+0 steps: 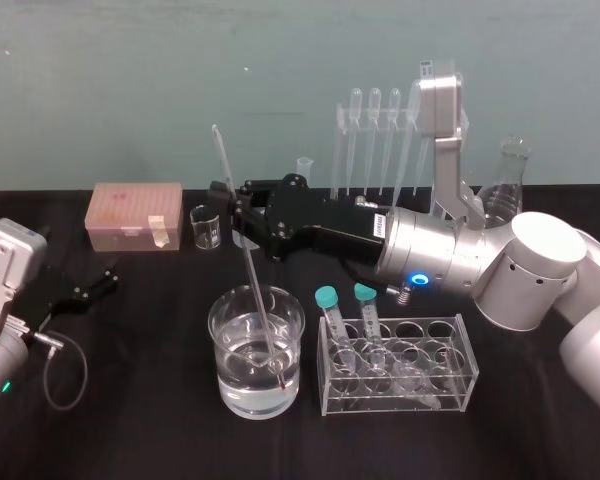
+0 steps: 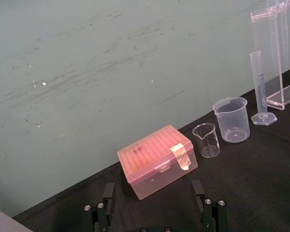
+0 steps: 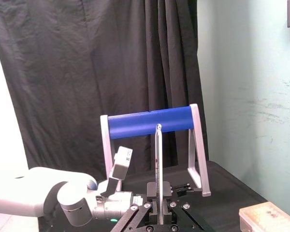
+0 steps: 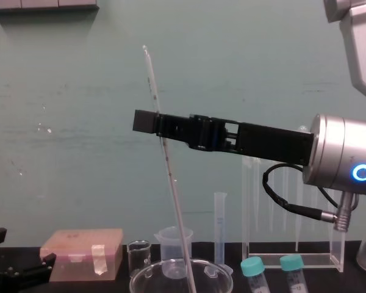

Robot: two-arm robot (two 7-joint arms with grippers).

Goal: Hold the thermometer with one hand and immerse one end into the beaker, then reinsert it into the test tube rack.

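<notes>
Glass in water: the thermometer leans at a tilt, its lower end dipped into the big water-filled beaker at the front of the bench, with the tip down near the bottom. The right end effector has it clamped, fingers closed on the rod well above the beaker's rim, and a long stretch of stem pokes up past the grip. The left end effector sits parked low at the robot's left, fingers spread and holding nothing.

By my read, the immersion is the step in hand and the return trip is all to come. Next the rod has to rise straight up until its tip clears the rim. Then it travels back to the low clear test tube rack next to the beaker. That calls for bringing the rod upright, lining it over a free hole in the top plate, and lowering gently. One hazard is the pair of teal-capped tubes just beside the beaker, which a swinging tip could clip.
</notes>
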